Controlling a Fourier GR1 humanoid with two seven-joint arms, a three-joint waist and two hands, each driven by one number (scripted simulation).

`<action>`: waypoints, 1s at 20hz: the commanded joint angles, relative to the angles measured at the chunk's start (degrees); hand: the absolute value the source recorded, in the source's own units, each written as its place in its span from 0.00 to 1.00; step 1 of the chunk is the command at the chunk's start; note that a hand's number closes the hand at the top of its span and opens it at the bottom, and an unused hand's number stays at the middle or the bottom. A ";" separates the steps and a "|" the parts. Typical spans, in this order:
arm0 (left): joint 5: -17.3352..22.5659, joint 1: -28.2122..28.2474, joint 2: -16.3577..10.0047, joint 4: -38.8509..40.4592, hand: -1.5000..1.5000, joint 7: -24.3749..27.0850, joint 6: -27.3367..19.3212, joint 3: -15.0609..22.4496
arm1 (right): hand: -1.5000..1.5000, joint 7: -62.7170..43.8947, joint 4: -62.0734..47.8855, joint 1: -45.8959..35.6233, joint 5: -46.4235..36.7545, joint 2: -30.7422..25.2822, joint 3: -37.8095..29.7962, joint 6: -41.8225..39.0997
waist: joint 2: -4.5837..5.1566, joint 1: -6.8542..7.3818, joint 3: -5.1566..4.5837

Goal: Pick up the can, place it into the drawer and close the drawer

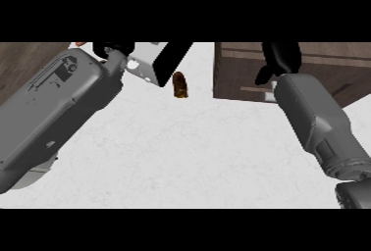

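Head view: the right hand (279, 58) lies at the far right over the dark wooden drawer unit (239, 68), its grey forearm running back to the near right corner. Whether it is released, clenched or grasping any part of the unit cannot be told, since it shows only as a dark shape against dark wood. The left hand (113, 49) is at the top edge, left of centre, partly cut off beyond the end of its own broad forearm, and its state cannot be told either. Just right of it sit a pale angular part (145, 63) and a black bar (172, 56), whose nature is unclear. The can (179, 84), small and dark brown, stands on the white counter (188, 157) just near of that bar and left of the drawer unit. It is held by neither hand and is not in the drawer. Whether the drawer stands open or closed is not settled from this angle. Judged risks: the can is slender and close to the bar and the left forearm, so a sideways sweep there could tip it or roll it away. Any reach for it from this steep view may misjudge its height. If the drawer is not open wide enough, the can could catch on the front edge.
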State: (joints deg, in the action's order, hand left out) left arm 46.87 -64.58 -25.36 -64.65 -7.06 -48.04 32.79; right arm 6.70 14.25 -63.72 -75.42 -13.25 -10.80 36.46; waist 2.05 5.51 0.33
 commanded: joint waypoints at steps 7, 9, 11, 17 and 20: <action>-1.14 2.11 -0.84 -3.99 0.00 -1.71 -0.50 0.77 | 0.00 6.27 -3.05 -7.67 5.59 -0.51 -5.23 -6.61 | 0.07 1.49 -0.08; -0.86 1.33 -1.29 -4.53 0.00 -2.48 -0.58 0.29 | 0.00 9.76 -2.03 -6.77 11.17 1.57 -10.15 -6.20 | -0.01 1.45 0.10; -0.98 2.33 -1.16 -4.62 0.00 -1.76 -0.55 0.14 | 0.00 10.47 -2.37 -7.31 15.78 2.97 -14.53 -8.82 | -0.02 1.27 0.12; -1.35 2.79 -2.01 -6.33 0.00 -2.87 -1.29 0.08 | 0.00 15.82 -2.24 -9.06 24.42 2.01 -22.87 -15.22 | -0.32 0.75 0.00; -1.64 2.91 -1.94 -7.16 0.00 -3.84 -1.29 0.57 | 0.00 15.52 -2.95 -9.43 24.56 2.28 -23.31 -14.92 | -0.05 1.07 -0.09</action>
